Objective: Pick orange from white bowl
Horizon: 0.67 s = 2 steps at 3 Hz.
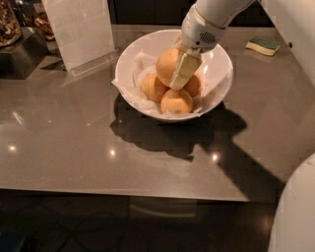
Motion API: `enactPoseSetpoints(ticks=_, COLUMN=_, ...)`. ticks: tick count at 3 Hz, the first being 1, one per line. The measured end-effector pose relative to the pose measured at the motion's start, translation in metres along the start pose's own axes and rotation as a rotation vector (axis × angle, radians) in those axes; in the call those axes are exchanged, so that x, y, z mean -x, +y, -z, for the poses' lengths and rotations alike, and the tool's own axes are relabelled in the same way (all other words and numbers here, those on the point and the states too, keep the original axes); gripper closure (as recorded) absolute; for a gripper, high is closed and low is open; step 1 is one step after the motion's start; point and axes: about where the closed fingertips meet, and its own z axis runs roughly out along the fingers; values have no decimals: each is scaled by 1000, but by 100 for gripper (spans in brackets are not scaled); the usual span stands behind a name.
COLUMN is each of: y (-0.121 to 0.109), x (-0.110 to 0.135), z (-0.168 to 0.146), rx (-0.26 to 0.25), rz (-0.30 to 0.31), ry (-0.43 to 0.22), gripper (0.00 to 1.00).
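Closest to us, at the bottom right, is a big white part of the robot's body (295,216). Next comes the shiny grey table (74,147), with a dark shadow on it under the bowl. In the middle of the table sits the white bowl (220,74), lined with crumpled white paper (142,64). Three small fruits (176,102) lie at the front and sides of the bowl. The orange (167,64), the big pale one, rests on top of them, a bit to the back. The gripper (179,81) is down inside the bowl. Its pale tip lies right against the right side of the orange, and the white arm (211,15) reaches down to it from the top right. I cannot tell if the gripper is open or squeezing the orange, because the orange hides its far side. So I think the reaching part is done. The orange has not been lifted yet, because it sits on the small fruits in the bowl. What is left is to get a good hold and raise it up out of the bowl without knocking the little ones. Farther back, a clear sign stand (81,32) is at the left, and a yellow and green sponge (263,46) lies at the right.
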Motion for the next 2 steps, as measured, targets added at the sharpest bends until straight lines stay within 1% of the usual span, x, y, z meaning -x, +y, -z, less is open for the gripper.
enactPoseSetpoints(ticks=2, y=0, x=0, z=0, rx=0, rz=0, ry=0, gripper=89)
